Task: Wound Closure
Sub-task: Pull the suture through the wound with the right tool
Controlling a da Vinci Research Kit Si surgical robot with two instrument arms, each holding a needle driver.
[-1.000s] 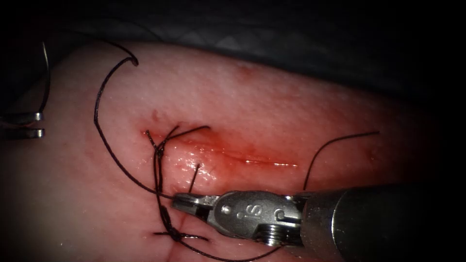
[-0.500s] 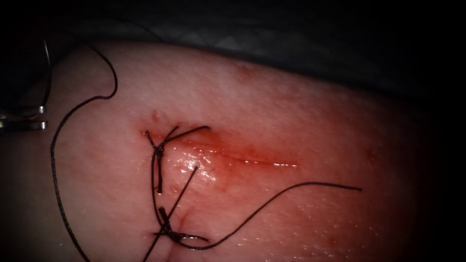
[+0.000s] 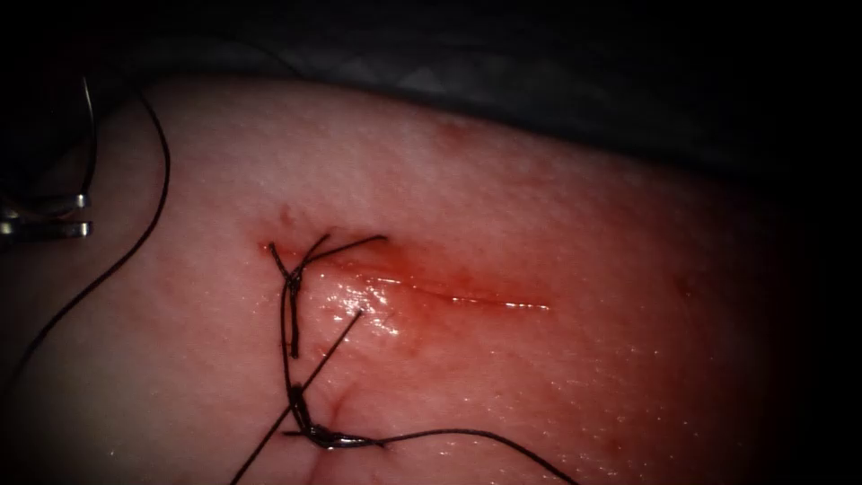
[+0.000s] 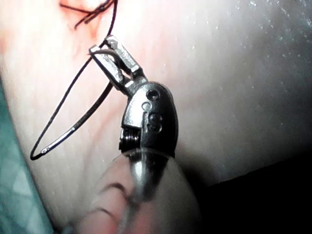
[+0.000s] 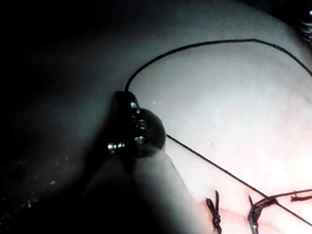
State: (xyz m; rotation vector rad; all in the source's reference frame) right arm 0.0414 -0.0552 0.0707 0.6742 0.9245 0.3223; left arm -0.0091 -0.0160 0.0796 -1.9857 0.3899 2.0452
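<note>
The left tool lies at the far left edge of the endoscope view, well to the left of the cut, its shaft level and its tips pointing toward the wound. Its jaws are closed on the needle near one end. The rest of the curve rises above the jaws, clear of the tissue. In the left wrist view this tool is bent at the wrist and hangs just over the pale tissue surface, with the thread looping beside it. The right tool shows in its own wrist view as a dark tip angled over the tissue. The thread runs straight into that tip, so its jaws appear closed on it, and a second strand passes taut beside the wrist toward the stitches. In the endoscope view the thread sweeps down the left side of the tissue. Two knots sit at the left end of the cut, one above the other, and strands from the lower knot leave at the bottom edge. Red fluid glistens along the cut.
</note>
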